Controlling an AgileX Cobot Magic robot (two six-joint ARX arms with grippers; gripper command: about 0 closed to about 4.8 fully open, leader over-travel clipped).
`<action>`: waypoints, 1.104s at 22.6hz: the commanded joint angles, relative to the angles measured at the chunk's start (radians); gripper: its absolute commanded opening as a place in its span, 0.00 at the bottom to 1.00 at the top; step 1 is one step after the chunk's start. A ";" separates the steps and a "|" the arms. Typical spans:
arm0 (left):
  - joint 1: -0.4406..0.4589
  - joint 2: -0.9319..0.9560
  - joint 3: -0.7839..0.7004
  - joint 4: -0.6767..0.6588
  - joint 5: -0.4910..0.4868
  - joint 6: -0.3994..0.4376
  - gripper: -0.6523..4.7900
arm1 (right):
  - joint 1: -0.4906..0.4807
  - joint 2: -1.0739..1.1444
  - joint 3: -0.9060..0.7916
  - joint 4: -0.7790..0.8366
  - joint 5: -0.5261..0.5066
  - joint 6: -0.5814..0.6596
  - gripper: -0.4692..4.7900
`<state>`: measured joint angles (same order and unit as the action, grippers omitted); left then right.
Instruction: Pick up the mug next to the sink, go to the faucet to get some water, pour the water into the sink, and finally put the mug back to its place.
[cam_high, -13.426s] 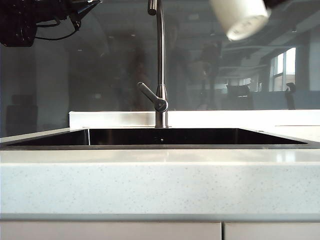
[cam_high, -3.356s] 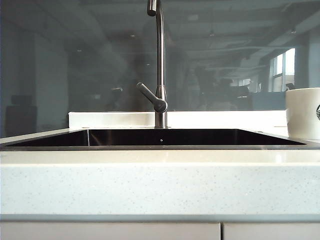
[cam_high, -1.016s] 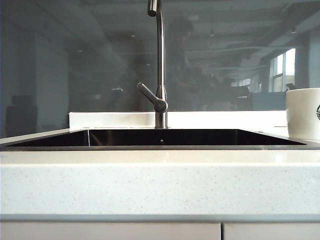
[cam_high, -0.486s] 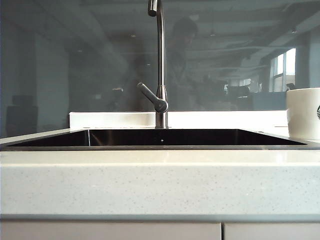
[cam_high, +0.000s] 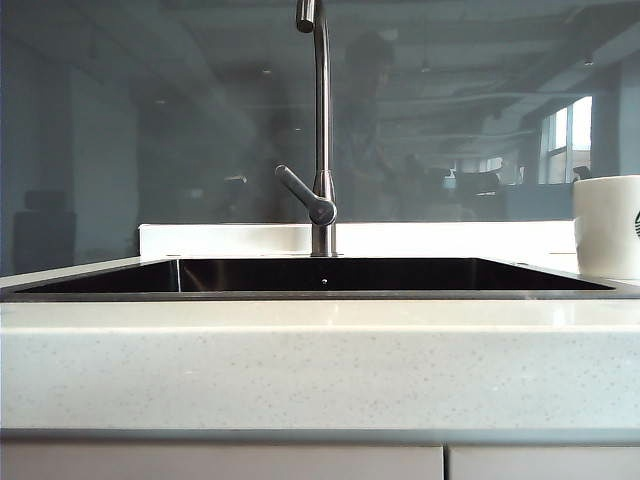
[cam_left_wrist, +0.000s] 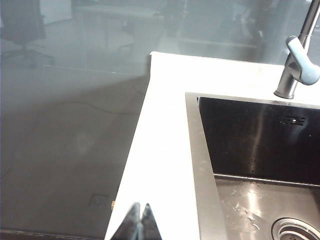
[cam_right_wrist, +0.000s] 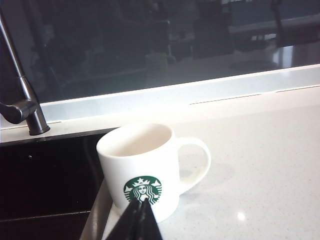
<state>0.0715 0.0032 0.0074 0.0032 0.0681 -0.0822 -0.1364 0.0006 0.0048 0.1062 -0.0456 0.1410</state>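
Neither arm was seen in the exterior view. The left gripper (cam_left_wrist: 139, 221) was seen only as two dark fingertips pressed together, nothing held between them. The right gripper (cam_right_wrist: 139, 216) was likewise seen closed, tips touching, nothing clamped between them.

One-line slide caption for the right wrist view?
Right gripper shut, apart from the upright mug standing on the counter beside the sink.
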 joint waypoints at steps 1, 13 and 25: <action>0.000 0.001 0.003 0.010 0.003 0.003 0.11 | 0.005 -0.002 -0.004 0.018 -0.031 -0.011 0.09; 0.000 0.001 0.003 0.010 0.003 0.003 0.11 | 0.031 -0.002 -0.004 0.108 -0.035 -0.082 0.09; 0.000 0.001 0.003 0.010 0.003 0.003 0.11 | 0.035 -0.002 -0.004 0.046 -0.019 -0.086 0.09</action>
<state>0.0715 0.0040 0.0074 0.0032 0.0681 -0.0822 -0.1024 0.0006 0.0048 0.1356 -0.0711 0.0589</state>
